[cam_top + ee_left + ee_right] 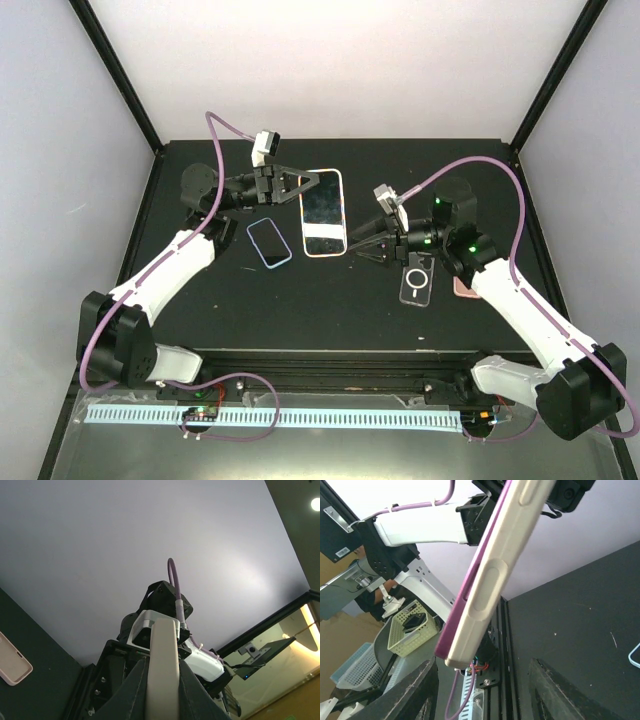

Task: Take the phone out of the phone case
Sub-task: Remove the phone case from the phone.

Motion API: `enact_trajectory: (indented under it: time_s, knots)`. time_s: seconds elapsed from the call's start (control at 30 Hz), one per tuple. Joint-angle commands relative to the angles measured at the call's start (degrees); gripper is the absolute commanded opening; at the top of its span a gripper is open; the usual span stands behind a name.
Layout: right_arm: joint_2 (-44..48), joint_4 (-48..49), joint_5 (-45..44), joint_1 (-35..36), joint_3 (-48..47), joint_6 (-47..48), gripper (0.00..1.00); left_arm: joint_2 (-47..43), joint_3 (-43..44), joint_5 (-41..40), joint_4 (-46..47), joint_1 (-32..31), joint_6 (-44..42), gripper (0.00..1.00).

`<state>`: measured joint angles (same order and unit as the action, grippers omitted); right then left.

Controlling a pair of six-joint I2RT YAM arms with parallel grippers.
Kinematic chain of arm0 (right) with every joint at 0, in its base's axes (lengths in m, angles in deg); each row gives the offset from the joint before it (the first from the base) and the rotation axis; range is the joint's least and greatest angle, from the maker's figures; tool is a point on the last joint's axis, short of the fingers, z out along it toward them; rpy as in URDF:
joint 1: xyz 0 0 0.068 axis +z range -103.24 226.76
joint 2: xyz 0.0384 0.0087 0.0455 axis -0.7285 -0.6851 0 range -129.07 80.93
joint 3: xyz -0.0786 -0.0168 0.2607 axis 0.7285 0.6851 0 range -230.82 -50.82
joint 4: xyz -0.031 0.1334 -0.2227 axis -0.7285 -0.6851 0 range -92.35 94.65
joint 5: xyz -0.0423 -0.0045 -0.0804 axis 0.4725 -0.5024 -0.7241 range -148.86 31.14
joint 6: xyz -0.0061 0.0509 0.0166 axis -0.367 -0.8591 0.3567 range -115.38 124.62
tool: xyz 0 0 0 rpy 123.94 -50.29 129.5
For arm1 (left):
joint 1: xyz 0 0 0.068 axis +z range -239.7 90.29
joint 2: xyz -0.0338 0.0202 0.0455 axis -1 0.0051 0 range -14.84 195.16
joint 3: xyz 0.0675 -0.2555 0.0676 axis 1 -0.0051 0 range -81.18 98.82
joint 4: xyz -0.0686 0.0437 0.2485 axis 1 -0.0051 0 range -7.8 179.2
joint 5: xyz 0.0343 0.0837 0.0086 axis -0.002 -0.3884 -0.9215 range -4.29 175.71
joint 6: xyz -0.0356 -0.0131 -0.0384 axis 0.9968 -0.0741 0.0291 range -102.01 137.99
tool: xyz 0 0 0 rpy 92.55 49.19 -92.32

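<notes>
The phone in its cream case (323,212) is held off the black table, screen up. My left gripper (305,187) is shut on its far left edge; in the left wrist view the cream case edge (163,665) stands pinched between my fingers (131,692). My right gripper (363,245) is open and empty just right of the phone's near end. In the right wrist view the cased phone (495,570) hangs edge-on above my spread fingers (415,692), with a purple side showing beside the cream case; it does not touch them.
A small phone in a blue case (269,242) lies left of the held phone. A clear case with a ring (417,281) and a pink case (464,289) lie under my right arm. The table's near rail (490,680) shows below.
</notes>
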<state>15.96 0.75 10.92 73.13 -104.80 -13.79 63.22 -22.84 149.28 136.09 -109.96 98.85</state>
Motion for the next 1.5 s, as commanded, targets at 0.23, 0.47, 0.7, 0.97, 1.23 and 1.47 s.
enact_trajectory:
  time_s: [0.23,0.47,0.7,0.97,1.23,1.47]
  knots:
    - [-0.86,3.9,0.69,1.07,-1.79,-2.68,0.46,-0.86,1.16,-1.96,3.66,0.09,1.61,0.01]
    - [-2.73,4.03,-1.7,1.08,-2.43,-2.46,0.36,-1.2,0.54,-2.05,4.82,-0.44,3.03,0.02]
    - [-4.13,2.18,-4.44,1.05,-2.56,0.56,0.25,-1.33,-0.16,-2.26,7.67,-0.67,5.98,0.02]
    - [-7.57,-1.46,-11.58,1.05,-4.93,5.57,0.13,-1.25,-0.16,-2.18,8.42,-1.08,7.64,0.02]
    - [-10.34,1.94,-13.71,1.03,-9.81,2.12,0.11,-1.76,-1.93,-2.18,7.33,-2.69,5.63,0.02]
    - [-9.86,10.5,-9.54,1.17,-10.2,-5.65,0.15,-1.78,-2.07,-2.98,0.2,-2.77,-0.82,0.02]
